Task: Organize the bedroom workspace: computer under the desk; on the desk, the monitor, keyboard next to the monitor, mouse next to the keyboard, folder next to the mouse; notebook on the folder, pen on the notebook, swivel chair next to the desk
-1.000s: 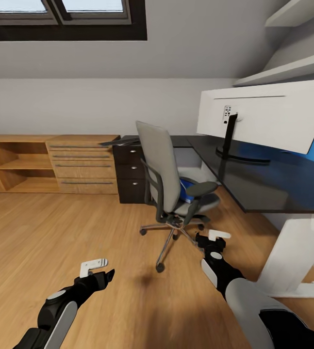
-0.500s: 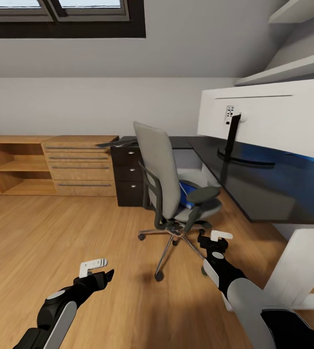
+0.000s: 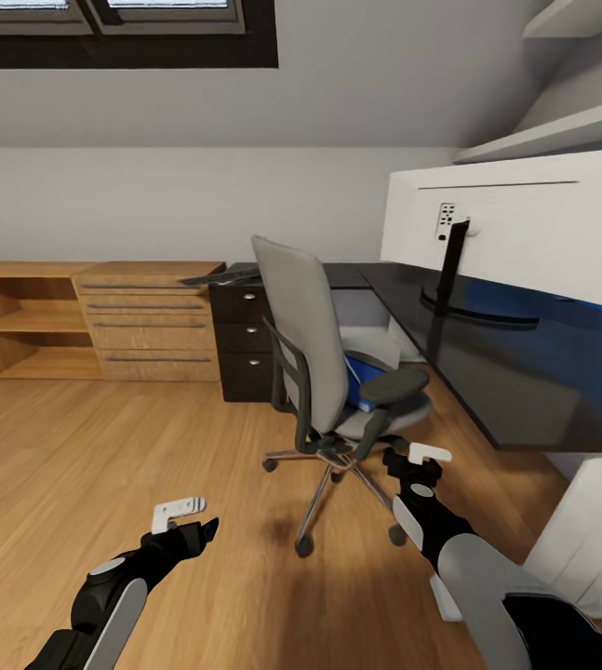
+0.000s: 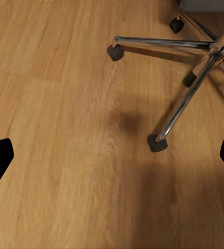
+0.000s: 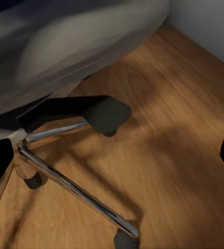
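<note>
The swivel chair (image 3: 312, 346) stands on the wood floor in front of the desk (image 3: 496, 368), its grey back turned toward me. The blue folder (image 3: 364, 374) lies on its seat, partly hidden by the backrest and armrest. The monitor (image 3: 524, 223) stands on the desk with its white back facing me. My left gripper (image 3: 189, 521) hangs open low over the floor, left of the chair's base (image 4: 195, 78). My right gripper (image 3: 418, 462) is open beside the chair's chrome legs (image 5: 75, 192), under the seat's edge (image 5: 65, 41).
A light wooden drawer chest (image 3: 147, 321) and open shelving (image 3: 12, 326) line the back wall. A flat dark-grey item (image 3: 209, 274) lies where chest meets desk. The dark drawer unit (image 3: 240, 340) sits behind the chair, the desk's white panel leg (image 3: 589, 521) at right.
The whole view has shifted as the camera moved closer, so chair and desk look slightly larger and lower. Both arms keep their pose, grippers still open.
</note>
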